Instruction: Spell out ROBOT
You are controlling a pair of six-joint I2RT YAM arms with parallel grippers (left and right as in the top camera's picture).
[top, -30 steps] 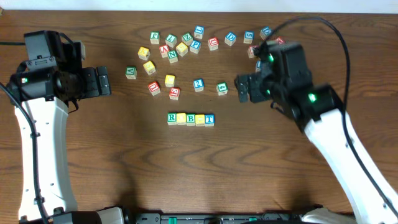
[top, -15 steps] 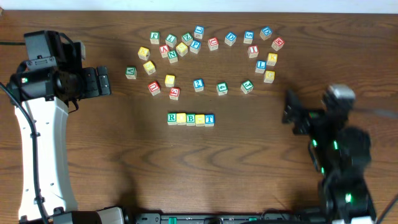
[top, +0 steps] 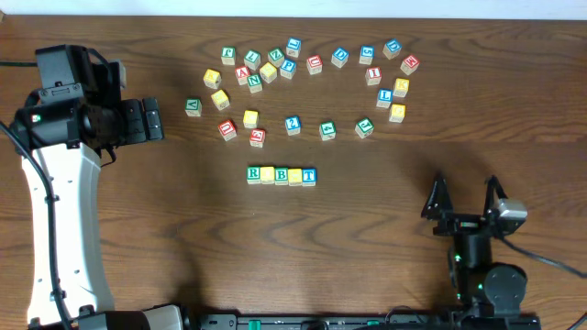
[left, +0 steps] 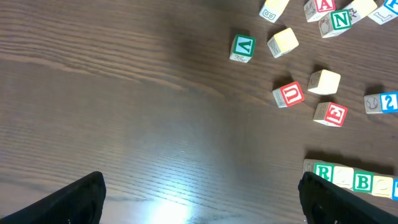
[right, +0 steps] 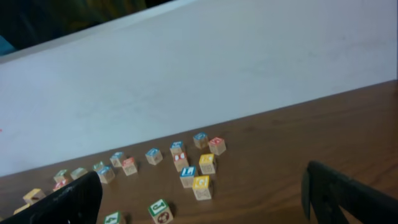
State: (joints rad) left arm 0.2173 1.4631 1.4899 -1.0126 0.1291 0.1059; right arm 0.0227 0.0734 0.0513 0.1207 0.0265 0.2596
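Overhead: I read block row (top: 282, 175) R-yellow-B-yellow-T mid-counter (top: 183, 238), below the loose blocks (top: 292, 125). Left wrist catches only its R, B end; right wrist misses it. Left fingers (left: 74, 202) apart, empty, at counter's left. Right arm (top: 477, 266) folded at near edge, right fingers (top: 434, 198) spread, empty.

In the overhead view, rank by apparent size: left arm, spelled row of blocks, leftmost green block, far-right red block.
1. left arm
2. row of blocks
3. leftmost green block and far-right red block: these look alike, so unranked.
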